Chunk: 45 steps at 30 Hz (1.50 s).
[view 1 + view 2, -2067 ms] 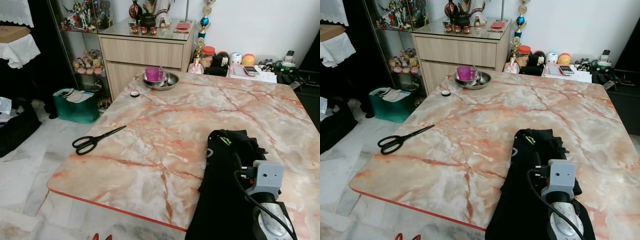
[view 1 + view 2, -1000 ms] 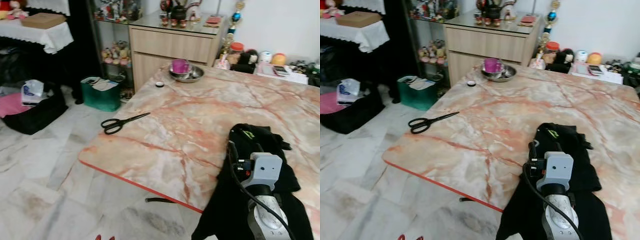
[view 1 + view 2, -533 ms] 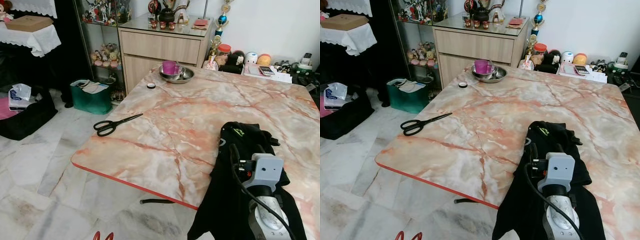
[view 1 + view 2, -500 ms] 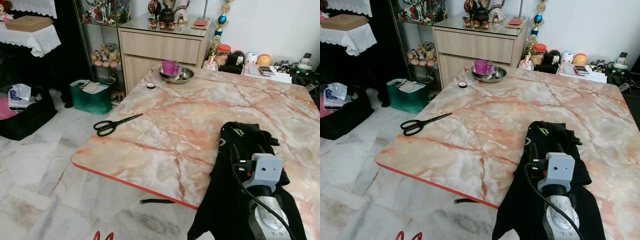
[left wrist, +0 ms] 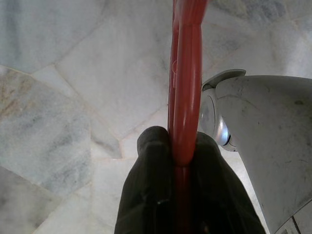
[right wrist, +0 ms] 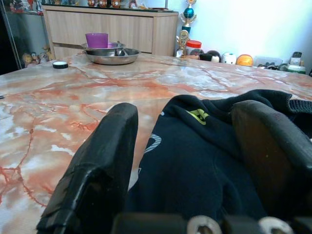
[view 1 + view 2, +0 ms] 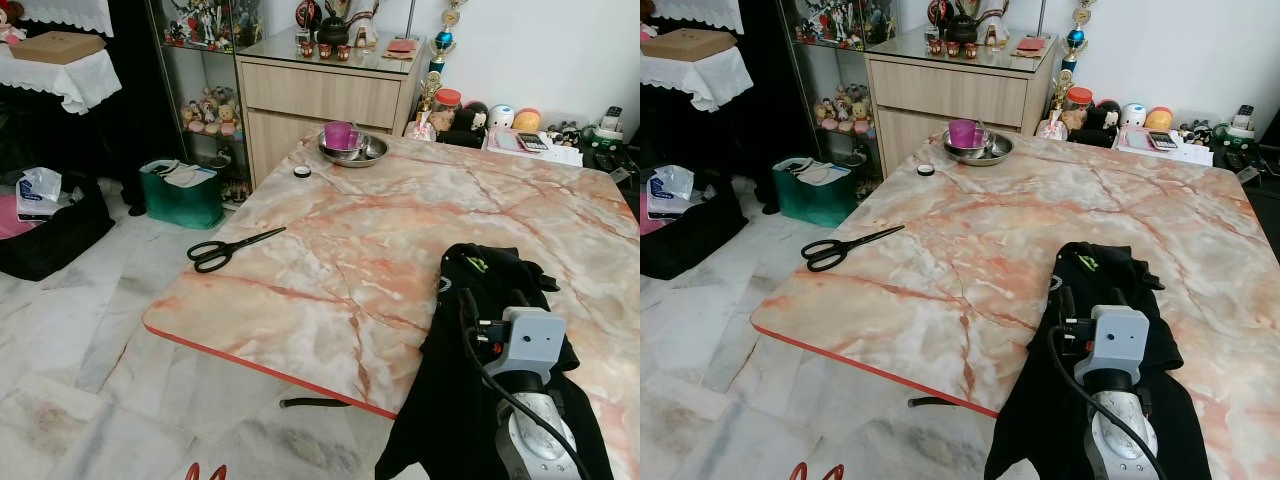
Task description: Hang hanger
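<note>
Red plastic hanger (image 5: 184, 87) pinched in left tool (image 5: 181, 146), carried low
Right tool (image 6: 185, 146) gapes over black garment (image 7: 490, 300) on pink-veined marble table (image 7: 330, 240), ready to grasp

1. The right arm (image 7: 535, 440) is silver and rounded, with scuffed metal.
2. A grey boxy camera housing (image 7: 537, 341) sits at its wrist, with two small dark holes in its face.
3. A black cable (image 7: 478, 360) loops along the arm to the housing.
4. The fingers (image 6: 97, 170) are long, black and matt, with silver screws at their base.
</note>
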Motion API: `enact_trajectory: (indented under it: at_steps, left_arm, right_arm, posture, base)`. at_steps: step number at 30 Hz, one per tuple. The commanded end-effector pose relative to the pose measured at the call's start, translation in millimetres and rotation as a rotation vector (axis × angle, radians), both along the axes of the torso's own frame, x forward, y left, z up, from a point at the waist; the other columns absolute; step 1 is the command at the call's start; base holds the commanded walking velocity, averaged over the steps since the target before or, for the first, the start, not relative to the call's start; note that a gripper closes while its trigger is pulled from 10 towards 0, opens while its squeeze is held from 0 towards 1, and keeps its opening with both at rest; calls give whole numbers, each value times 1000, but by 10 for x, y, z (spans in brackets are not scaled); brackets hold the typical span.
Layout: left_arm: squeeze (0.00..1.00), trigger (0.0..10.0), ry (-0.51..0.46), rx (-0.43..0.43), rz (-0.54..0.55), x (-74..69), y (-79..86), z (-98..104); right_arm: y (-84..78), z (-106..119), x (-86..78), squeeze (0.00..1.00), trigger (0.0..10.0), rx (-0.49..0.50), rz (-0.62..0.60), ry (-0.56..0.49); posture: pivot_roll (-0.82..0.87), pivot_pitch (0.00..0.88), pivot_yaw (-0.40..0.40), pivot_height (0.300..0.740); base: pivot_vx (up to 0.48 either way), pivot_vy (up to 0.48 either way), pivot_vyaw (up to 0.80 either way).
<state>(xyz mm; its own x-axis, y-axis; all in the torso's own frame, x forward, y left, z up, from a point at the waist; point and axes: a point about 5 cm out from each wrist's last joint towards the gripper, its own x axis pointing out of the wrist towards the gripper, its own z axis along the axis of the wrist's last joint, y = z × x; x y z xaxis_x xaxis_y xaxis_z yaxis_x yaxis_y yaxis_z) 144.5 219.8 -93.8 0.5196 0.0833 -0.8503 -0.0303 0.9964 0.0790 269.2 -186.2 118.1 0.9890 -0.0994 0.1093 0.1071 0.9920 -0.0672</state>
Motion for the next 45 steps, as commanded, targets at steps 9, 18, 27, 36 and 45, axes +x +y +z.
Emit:
enact_trajectory:
  at_steps: [9,18,27,36,45]
  left_arm:
    - [0,10000,16,-22,0,-55,-63,-33]
    - [0,10000,14,-22,1,-50,-59,-30]
    - [0,10000,9,-27,0,-43,-65,-28]
    - [0,10000,7,-28,0,-42,-69,-28]
    - [0,10000,8,-28,1,-44,-73,-29]
  right_arm:
    - [-10,6,19,0,10000,0,-7,-7]
    - [13,5,24,0,10000,4,1,-10]
    - [19,-1,28,0,10000,5,4,-11]
    - [21,-2,31,0,10000,6,3,-13]
    - [20,-2,34,0,10000,6,1,-14]
  posture:
    - [133,55,-48,740]
    - [136,56,-48,740]
    - [135,56,-47,740]
    - [135,56,-47,740]
    - [134,56,-46,740]
  base:
    - [0,0,0]
    - [0,0,0]
    - [0,0,0]
    - [0,0,0]
    - [-53,0,0]
